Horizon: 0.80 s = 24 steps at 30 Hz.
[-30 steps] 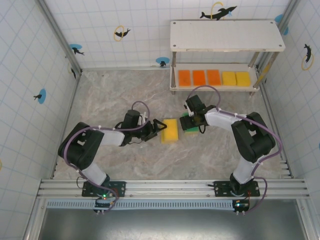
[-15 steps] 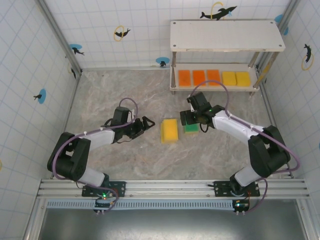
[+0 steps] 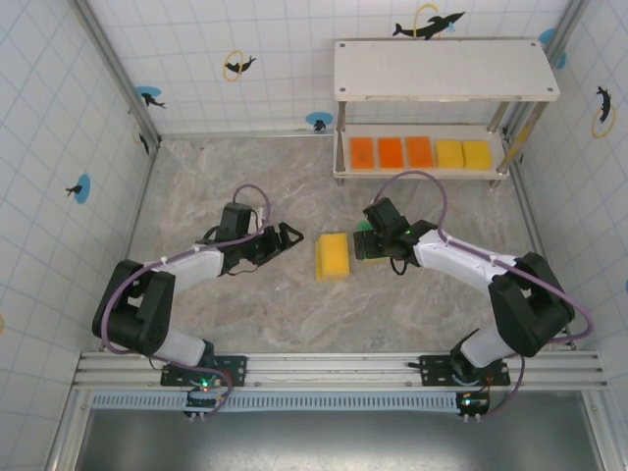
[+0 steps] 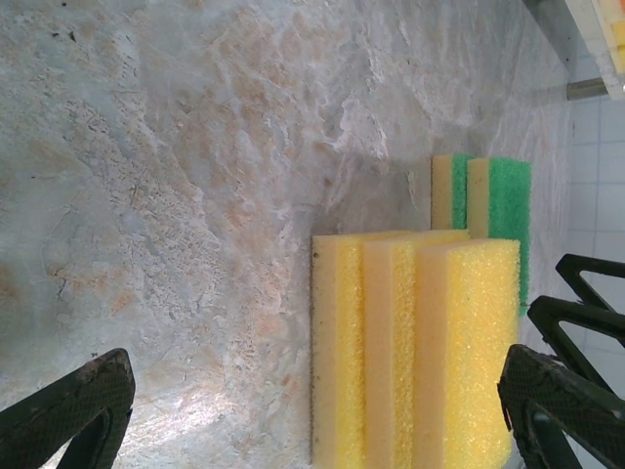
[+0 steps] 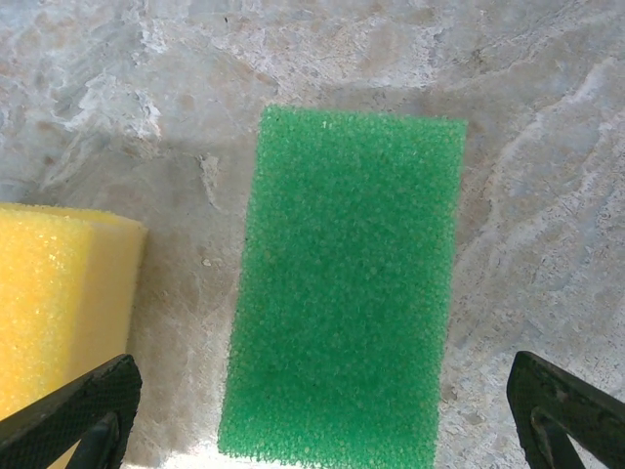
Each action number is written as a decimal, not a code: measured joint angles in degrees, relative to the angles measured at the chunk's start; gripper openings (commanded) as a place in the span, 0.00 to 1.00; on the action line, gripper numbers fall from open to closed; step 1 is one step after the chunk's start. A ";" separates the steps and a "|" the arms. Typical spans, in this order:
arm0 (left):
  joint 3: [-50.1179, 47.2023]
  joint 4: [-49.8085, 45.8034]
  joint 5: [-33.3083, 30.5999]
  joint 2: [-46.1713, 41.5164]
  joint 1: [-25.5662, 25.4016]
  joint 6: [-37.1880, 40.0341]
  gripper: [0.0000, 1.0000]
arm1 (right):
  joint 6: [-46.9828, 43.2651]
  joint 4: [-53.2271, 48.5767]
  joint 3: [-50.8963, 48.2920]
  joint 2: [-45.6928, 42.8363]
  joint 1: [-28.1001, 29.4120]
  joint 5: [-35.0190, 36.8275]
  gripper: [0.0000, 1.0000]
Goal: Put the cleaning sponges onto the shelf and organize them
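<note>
The spread right gripper [image 3: 369, 240] is held over a green rectangular foam sponge [image 5: 347, 283]; stacked yellow foam sponges [image 3: 333, 256] are flanked at 9 o'clock by the spread left gripper [image 3: 287, 236].

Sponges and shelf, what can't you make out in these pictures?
- Top view: the right hand covers most of the green sponge.
- Top view: the top board hides its own underside.
- Right wrist view: the left edge cuts off the yellow stack.

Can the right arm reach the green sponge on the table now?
Probably yes. The right gripper is open directly above the green sponge. Nothing covers it, and the yellow stack lies beside it, apart.
</note>
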 measured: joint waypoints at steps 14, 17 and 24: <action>0.00 -0.09 0.00 0.00 0.07 0.20 0.98 | 0.66 1.38 0.00 4.09 -0.02 0.90 1.00; 0.00 -0.07 0.00 0.00 0.07 0.17 0.97 | 0.85 1.51 0.00 4.83 -0.02 0.94 1.00; 0.00 -0.07 -0.02 0.00 0.07 0.17 0.97 | 0.85 1.88 0.00 5.88 -0.02 1.27 0.94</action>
